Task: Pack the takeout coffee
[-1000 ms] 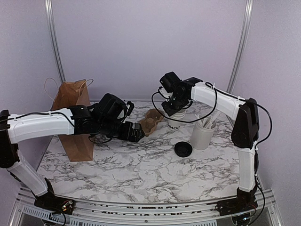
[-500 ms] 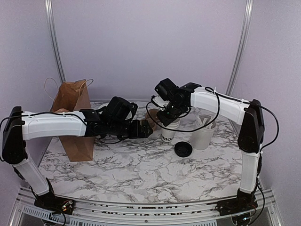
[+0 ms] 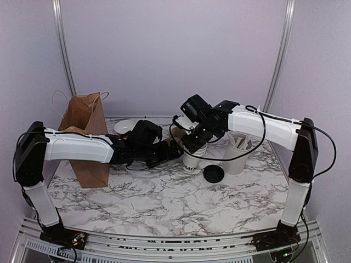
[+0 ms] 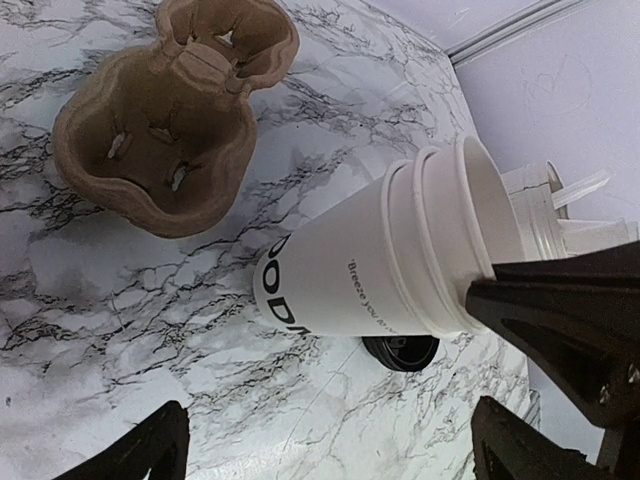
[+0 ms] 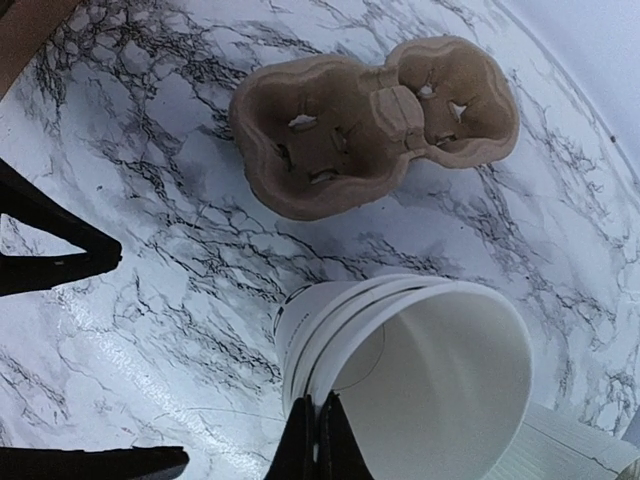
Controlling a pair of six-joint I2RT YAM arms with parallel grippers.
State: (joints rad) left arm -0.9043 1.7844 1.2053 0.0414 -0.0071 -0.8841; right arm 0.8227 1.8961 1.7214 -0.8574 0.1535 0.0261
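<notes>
The right fingers (image 5: 320, 438), clenched on the rim of the innermost white paper cup (image 5: 440, 400), have drawn the tilted cup stack (image 4: 340, 285) leftward, away from the utensil cup (image 3: 237, 156). The left fingers (image 3: 173, 149), spread wide, have advanced beside it. The black lid (image 3: 213, 173) remains on the tabletop (image 3: 164, 203).

Reaching inward from both sides to mid-table, with left gripper (image 4: 330, 420) spread wide and right gripper (image 5: 320, 440) pinched shut, pointing down.

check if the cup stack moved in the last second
Yes. The cup stack, in the right claw, went left and toward the front edge, judged against the lid.
</notes>
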